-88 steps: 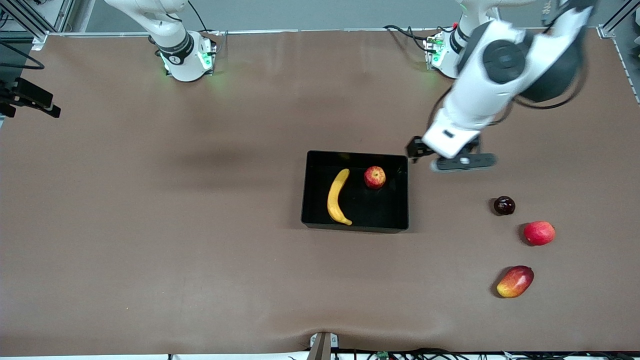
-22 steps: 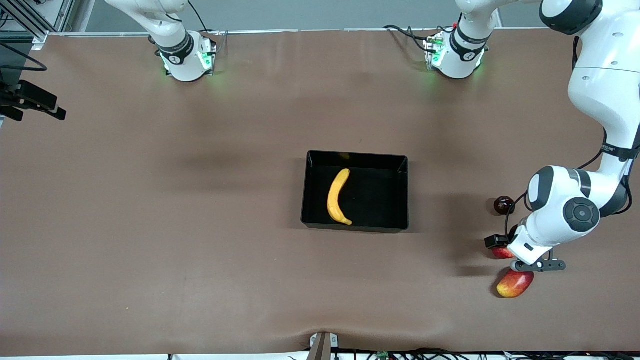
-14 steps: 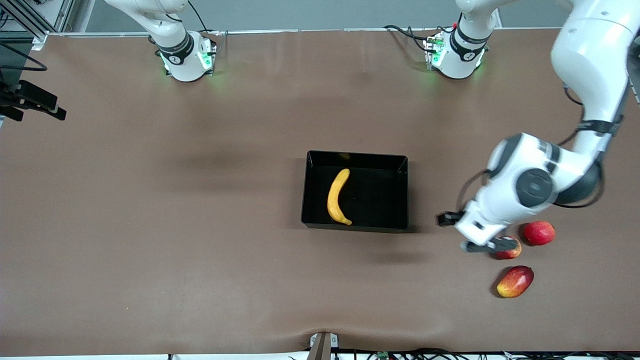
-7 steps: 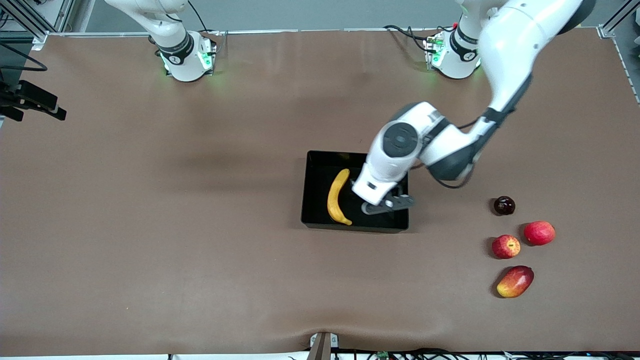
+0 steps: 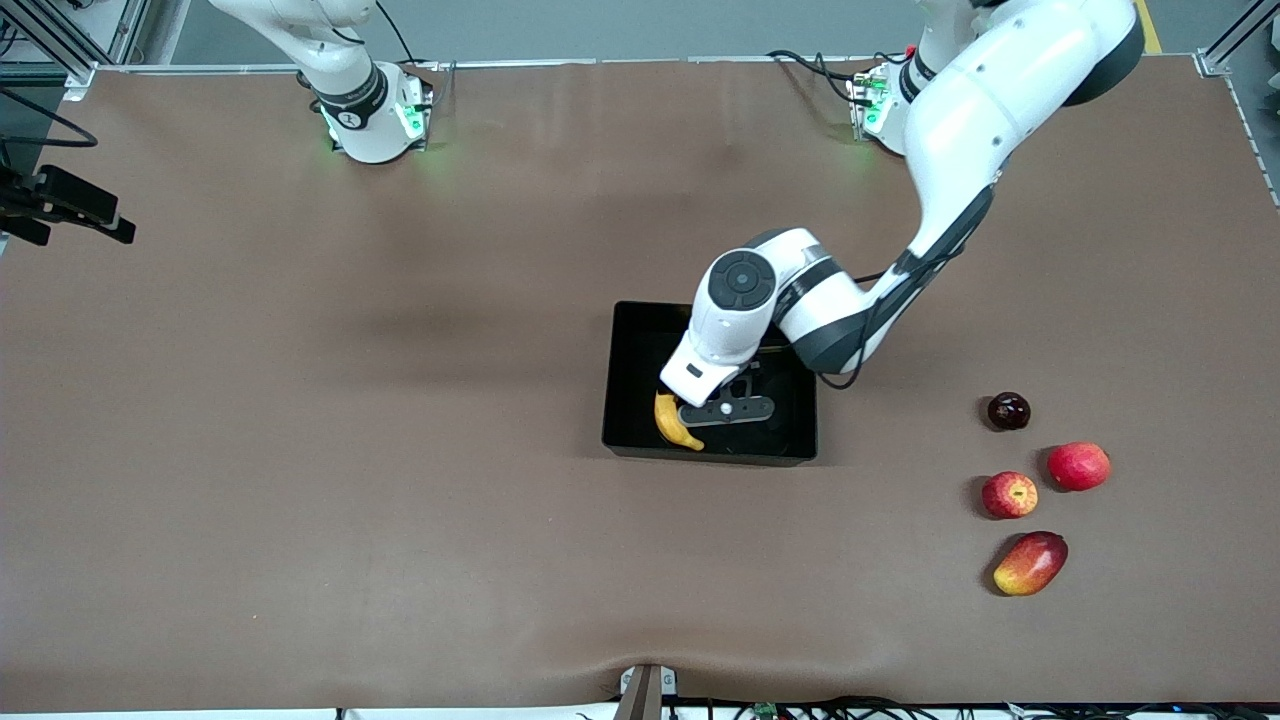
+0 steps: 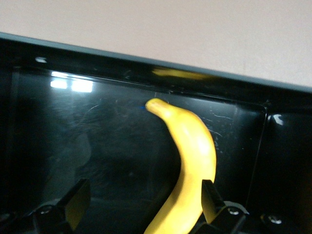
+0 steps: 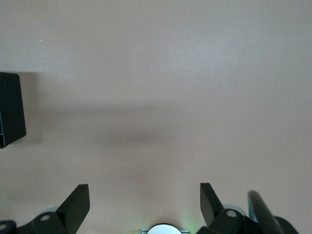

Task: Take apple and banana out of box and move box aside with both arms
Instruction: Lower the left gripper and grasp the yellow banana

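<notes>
The black tray (image 5: 612, 380) sits at the table's middle. The yellow banana (image 5: 668, 425) lies in it, partly covered by my left arm. My left gripper (image 5: 714, 402) is coming down above the tray, open, with its fingers on either side of the banana. In the left wrist view the banana (image 6: 192, 161) runs between the open fingers (image 6: 75, 204), close to one of them, with the tray wall (image 6: 97, 58) past it. The small red apple (image 5: 1009, 494) rests on the table toward the left arm's end. My right gripper (image 7: 145, 202) is open and empty, waiting high over bare table.
A dark plum (image 5: 1008, 411), another red round fruit (image 5: 1078, 466) and a red-yellow mango (image 5: 1030, 563) lie around the apple. A tray corner (image 7: 10, 109) shows in the right wrist view. The right arm's base (image 5: 370, 110) stands at the table's back edge.
My left gripper carried the apple out of the tray, left it on the table among the other fruits, then swung back and came down over the banana.
</notes>
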Tool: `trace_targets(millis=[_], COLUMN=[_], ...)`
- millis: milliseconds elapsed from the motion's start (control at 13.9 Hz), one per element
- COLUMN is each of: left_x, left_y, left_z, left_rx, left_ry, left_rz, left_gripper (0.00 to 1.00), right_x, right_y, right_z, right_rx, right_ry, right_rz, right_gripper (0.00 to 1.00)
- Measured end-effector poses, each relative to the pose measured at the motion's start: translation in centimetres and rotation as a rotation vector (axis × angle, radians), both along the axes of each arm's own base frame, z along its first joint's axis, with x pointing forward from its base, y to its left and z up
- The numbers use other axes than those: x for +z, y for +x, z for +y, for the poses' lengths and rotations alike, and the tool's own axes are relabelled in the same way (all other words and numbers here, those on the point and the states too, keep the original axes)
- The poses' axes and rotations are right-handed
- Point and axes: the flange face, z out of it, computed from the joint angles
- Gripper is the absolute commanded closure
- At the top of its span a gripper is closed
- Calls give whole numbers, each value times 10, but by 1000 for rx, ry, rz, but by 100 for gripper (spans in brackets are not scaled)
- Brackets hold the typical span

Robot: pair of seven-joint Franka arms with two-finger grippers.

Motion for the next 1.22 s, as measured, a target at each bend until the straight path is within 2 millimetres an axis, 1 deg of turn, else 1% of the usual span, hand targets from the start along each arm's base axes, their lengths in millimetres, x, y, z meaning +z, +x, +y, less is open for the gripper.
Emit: trace_targets(millis=[143,287,359,430,502,574,646,717,861,1004,1148,1220], left_x=[-22,-37,-43,-48,-52,-56,-59,-60,-56,-48,-35,-26], left_y=[-8,-14,-17,-19,-21,-22,-22,-22,-19,-12,-4,-1], left_z=[-11,-20,-24,-26,-28,-28,-27,-27,-28,-27,-24,-22], left_rx=[-24,-44,-52,-57,-59,-60,-62,-63,-62,-62,-68,-68], left_ry=[-9,-10,-14,-19,-24,-27,-28,-30,-34,-39,-43,-41], left_rz=[-15,-33,-40,-41,-39,-36,-34,-34,-41,-57,-80,-93], left_gripper=[0,0,4,15,38,65,87,100,100,100,100,100], right_x=[-1,-2,-2,-2,-2,-2,-2,-2,-2,-3,-9,-15], right_y=[1,1,1,1,1,1,1,1,1,2,5,9], right_z=[0,0,0,0,0,0,0,0,0,0,0,1], right_rx=[0,0,0,0,0,0,0,0,0,1,2,3], right_ry=[0,0,1,1,1,1,2,2,2,2,4,6], right_rz=[2,3,3,3,3,3,3,3,4,6,18,29], right_gripper=[0,0,0,0,0,0,0,0,0,0,0,0])
